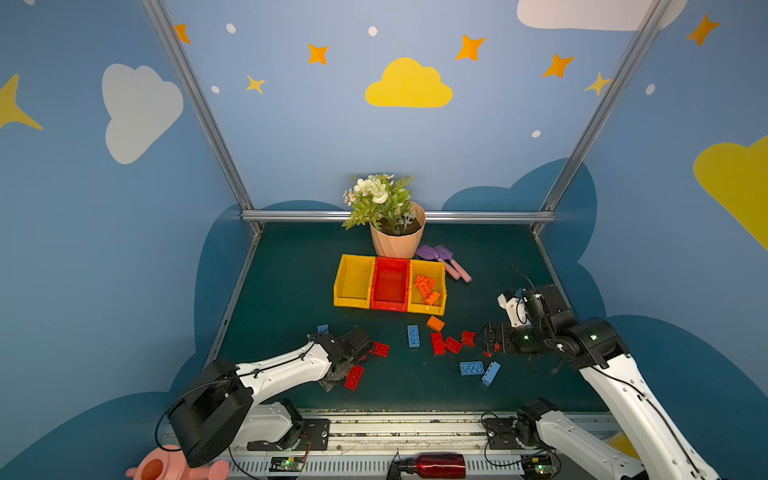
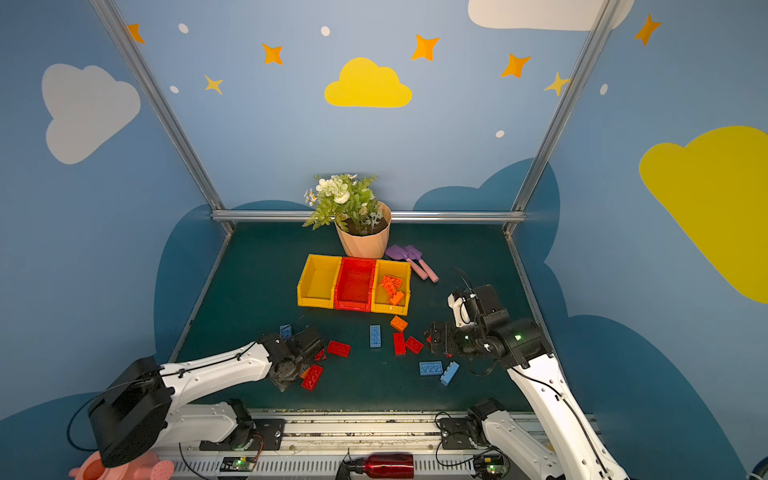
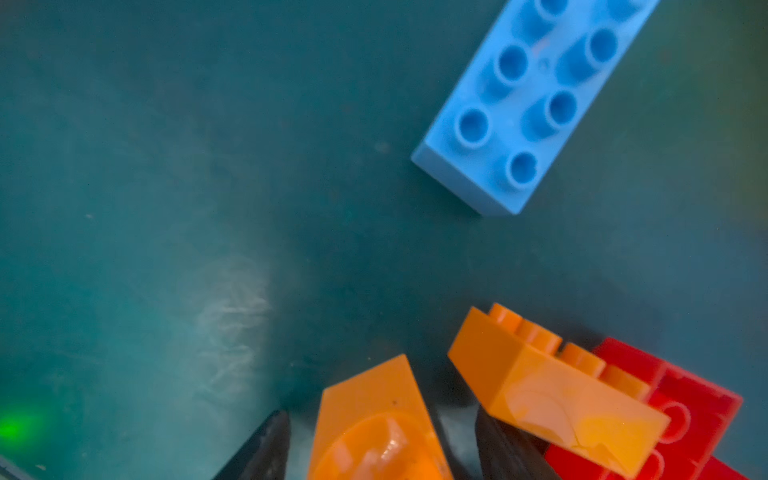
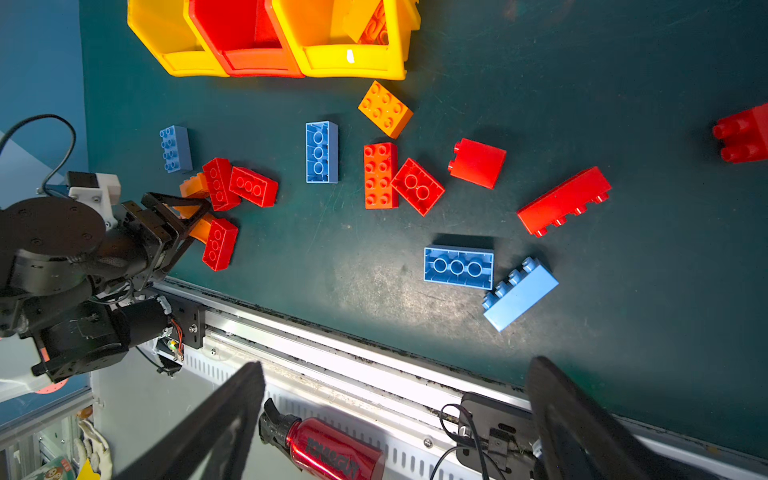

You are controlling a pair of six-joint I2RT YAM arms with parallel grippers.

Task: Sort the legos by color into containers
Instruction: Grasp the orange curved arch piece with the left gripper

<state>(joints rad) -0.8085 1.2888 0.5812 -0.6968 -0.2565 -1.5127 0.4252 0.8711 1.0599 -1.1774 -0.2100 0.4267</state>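
Orange brick (image 3: 365,399) sits between your left gripper's (image 3: 382,419) parted jaws, a gap either side; a second orange brick (image 3: 552,386) lies just beside it. Your right gripper (image 4: 395,415) gapes empty, blue bricks (image 4: 458,268) ahead, bins (image 4: 353,71) well beyond.

orange lego (image 3: 374,424) cut off (shape unclear), blue lego (image 3: 528,104) cropped

bare mat (image 1: 291,286) lies left of the bins (image 1: 388,306); the flower pot (image 1: 397,243) crowds behind.

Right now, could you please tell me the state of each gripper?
Left gripper: open, an orange lego between the jaws.
Right gripper: open, empty.
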